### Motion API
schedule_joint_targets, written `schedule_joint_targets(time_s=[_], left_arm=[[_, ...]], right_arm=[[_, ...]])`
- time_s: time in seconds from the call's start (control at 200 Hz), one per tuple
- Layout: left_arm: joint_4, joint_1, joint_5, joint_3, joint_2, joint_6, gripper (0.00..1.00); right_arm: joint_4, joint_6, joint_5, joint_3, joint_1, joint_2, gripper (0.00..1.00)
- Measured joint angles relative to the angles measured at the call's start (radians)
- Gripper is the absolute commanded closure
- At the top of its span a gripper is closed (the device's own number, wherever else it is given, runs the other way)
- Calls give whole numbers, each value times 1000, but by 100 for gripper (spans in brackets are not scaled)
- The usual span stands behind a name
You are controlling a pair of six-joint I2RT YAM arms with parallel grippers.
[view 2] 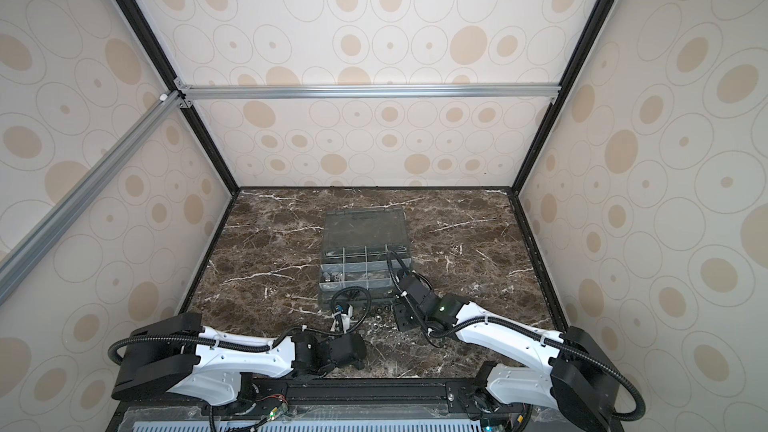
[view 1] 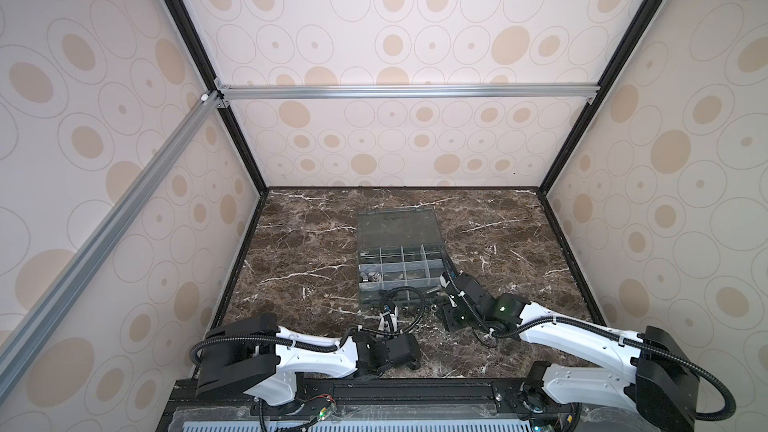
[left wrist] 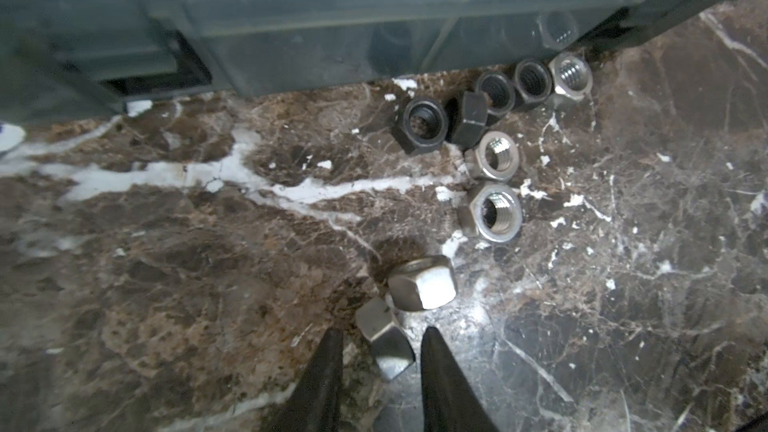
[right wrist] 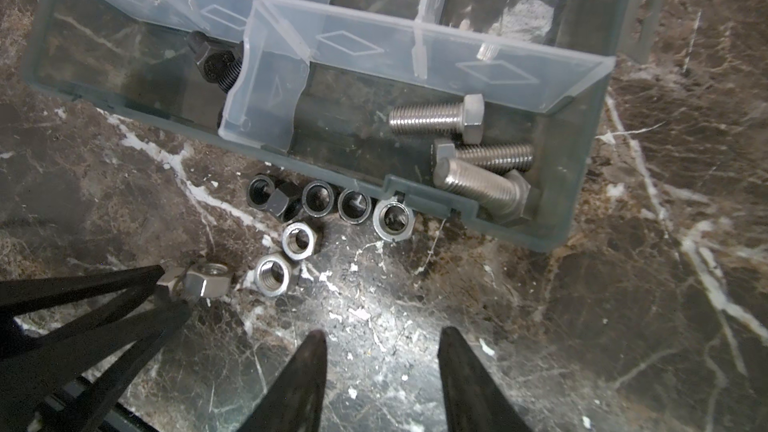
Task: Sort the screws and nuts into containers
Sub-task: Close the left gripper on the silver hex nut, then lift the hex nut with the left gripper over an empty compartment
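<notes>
The left gripper [left wrist: 382,331] is low over the marble tabletop [left wrist: 166,284], in front of the organizer box [left wrist: 332,43]. Its fingers [left wrist: 328,371] stand narrowly apart on either side of a silver nut [left wrist: 385,344], with a sliver of gap visible on one side, so they are not clamped on it. A second silver nut [left wrist: 422,286] touches that one. Between these and the box lie two more silver nuts [left wrist: 494,211]. Four black nuts [left wrist: 422,126] and one silver nut sit in a row just against the box's front wall. Inside the box, black screws [right wrist: 216,66] lie in one front-row compartment. Silver screws [right wrist: 440,118] fill the front corner compartment on the right arm's side. The right gripper [right wrist: 382,338] hovers in front of that corner, its fingers partly open with nothing between them.
</notes>
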Motion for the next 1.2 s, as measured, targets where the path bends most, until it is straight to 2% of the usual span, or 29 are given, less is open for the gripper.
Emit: schedule_joint_targets(time_s=[0.755,1.025,1.2], left_arm=[[-38,27,-8,0,-10,50,71],[-30,41,-5,0,13,74,76],[-21,60,2,11,28,99,83]], right_arm=[[4,2,0,-6,0,6,52],[4,3,0,-6,0,6,52],[4,3,0,-6,0,6,52]])
